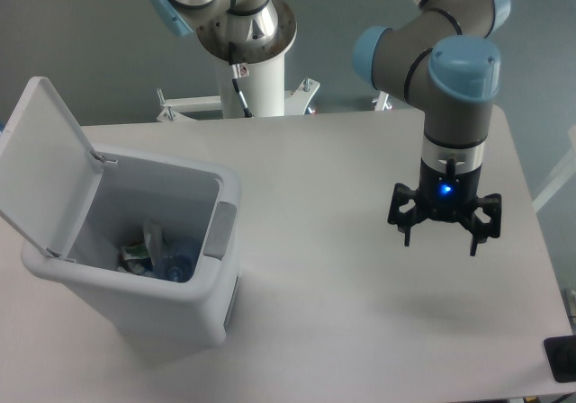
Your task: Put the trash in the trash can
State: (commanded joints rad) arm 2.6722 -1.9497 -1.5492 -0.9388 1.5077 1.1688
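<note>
Black two-finger gripper (441, 241) spread wide, empty, hanging above the pale grey table (342, 322), well right of the large white rectangular plastic trash can (135, 295), lid up. Crushed clear blue-capped bottle (175, 264) and crumpled white-green wrapper (135, 254) lie inside.

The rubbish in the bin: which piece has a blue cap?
The crushed clear plastic bottle, lying at the bottom of the white trash can. The other piece beside it, a crumpled white wrapper, shows green marks and no cap.

A white table (360, 331) carries the trash can (171, 304).
</note>
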